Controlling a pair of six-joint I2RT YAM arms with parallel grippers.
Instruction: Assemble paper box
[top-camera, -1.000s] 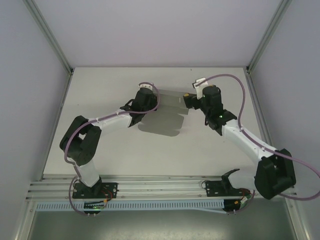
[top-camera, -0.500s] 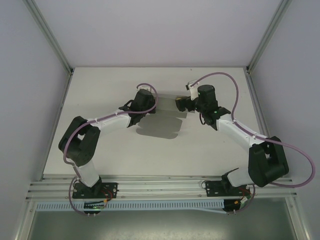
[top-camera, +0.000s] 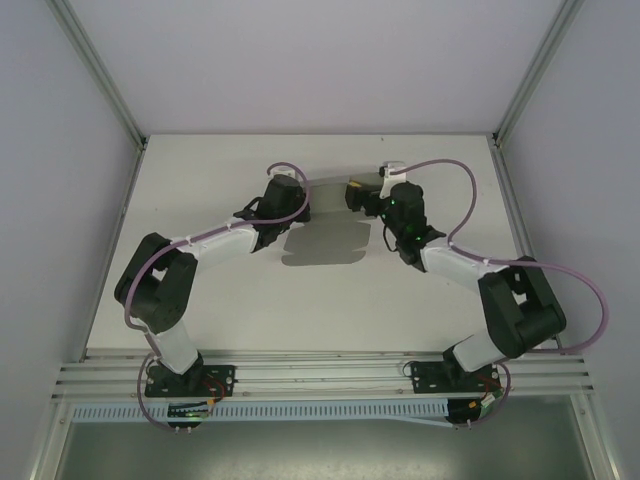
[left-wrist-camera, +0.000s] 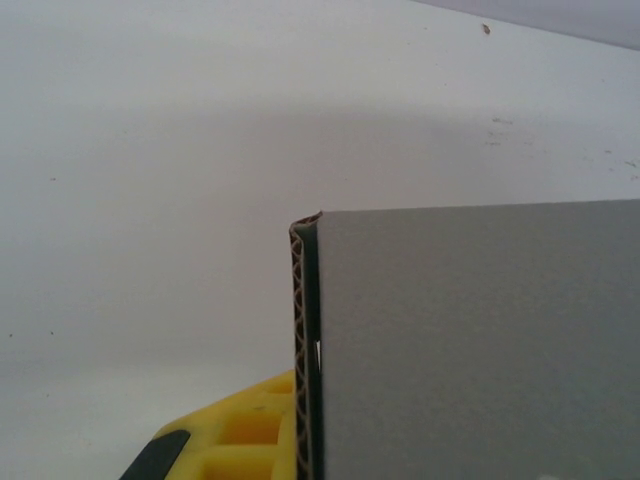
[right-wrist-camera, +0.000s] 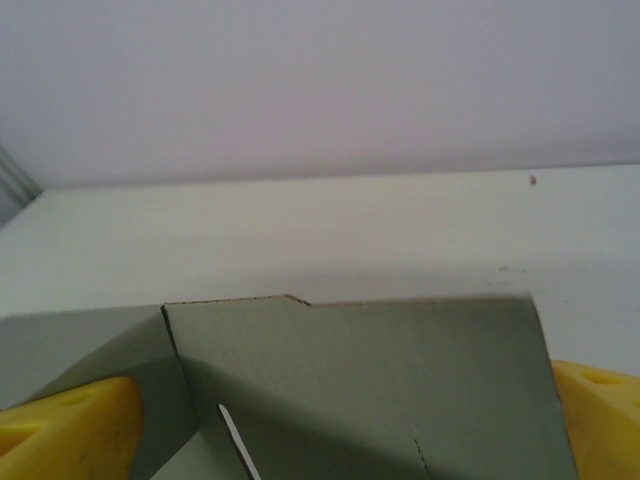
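Note:
The paper box (top-camera: 325, 243) is a grey sheet lying mid-table, with its far panel folded up. My left gripper (top-camera: 291, 206) is at the sheet's far left corner. In the left wrist view it (left-wrist-camera: 305, 440) is shut on the board: a yellow finger (left-wrist-camera: 240, 440) presses the corrugated edge (left-wrist-camera: 299, 350), and the grey panel (left-wrist-camera: 480, 340) hides the other finger. My right gripper (top-camera: 358, 195) is at the raised far panel. In the right wrist view it (right-wrist-camera: 340, 425) is open, and the upright grey panel (right-wrist-camera: 370, 380) stands between its wide-apart yellow fingers (right-wrist-camera: 70, 430).
The white table (top-camera: 200, 190) is walled in by pale panels on an aluminium frame (top-camera: 100, 75). Purple cables loop above both wrists. The arm bases sit on the rail (top-camera: 320, 375) at the near edge.
My right arm has swung left and folded in, bringing its gripper onto the sheet's raised far panel. The left gripper has barely moved and stays shut on the board.

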